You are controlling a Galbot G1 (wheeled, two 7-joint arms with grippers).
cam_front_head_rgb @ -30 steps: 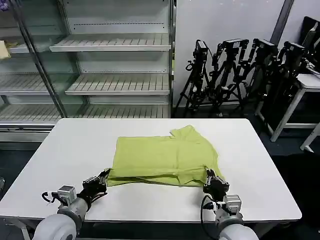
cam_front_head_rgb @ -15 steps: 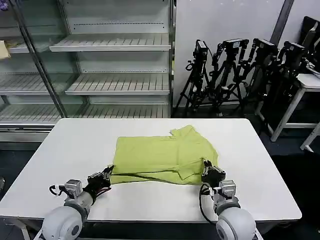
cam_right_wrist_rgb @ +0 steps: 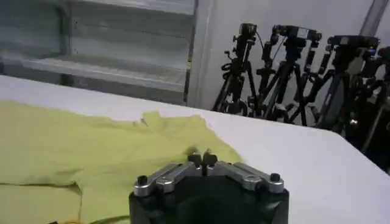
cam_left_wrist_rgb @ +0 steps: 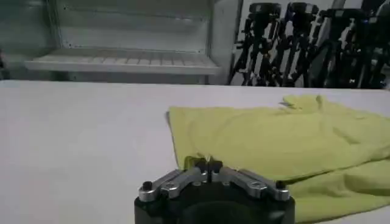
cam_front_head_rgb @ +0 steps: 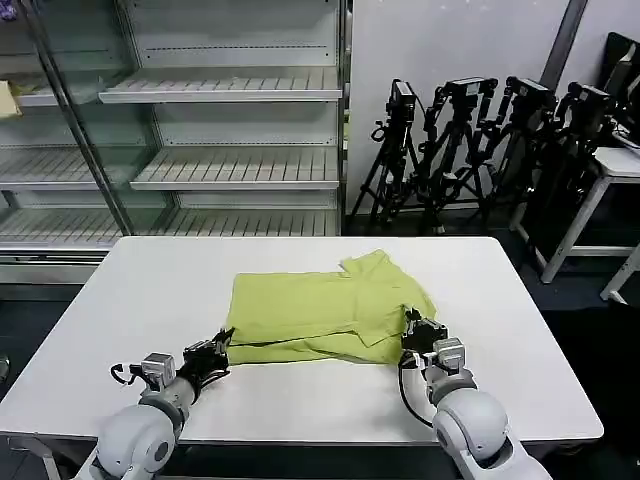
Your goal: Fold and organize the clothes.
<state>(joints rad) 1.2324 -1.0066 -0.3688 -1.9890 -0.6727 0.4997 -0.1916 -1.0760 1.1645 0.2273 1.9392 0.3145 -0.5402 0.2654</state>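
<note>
Two tools clamped on soft lime cotton T-shirt (cam_front_head_rgb: 325, 315): left tool (cam_front_head_rgb: 222, 343) on its near-left hem, right tool (cam_front_head_rgb: 411, 324) on near-right; smooth white table (cam_front_head_rgb: 140, 290).

Overall light: bright, even, diffuse indoor light from above.
Table (cam_front_head_rgb: 300, 400): white top evenly lit, no glare.
Shadows: soft and thin, a narrow dark line under the near edge of the T-shirt (cam_front_head_rgb: 320, 315); faint shade beneath each hand.
Tripods (cam_front_head_rgb: 480, 150): dark, little detail in the blacks.
Wrist views: background shelves (cam_left_wrist_rgb: 122, 61) soft, slightly out of focus; the near hand body dark and blurred.
Glass door (cam_front_head_rgb: 60, 130): pale reflections.
</note>
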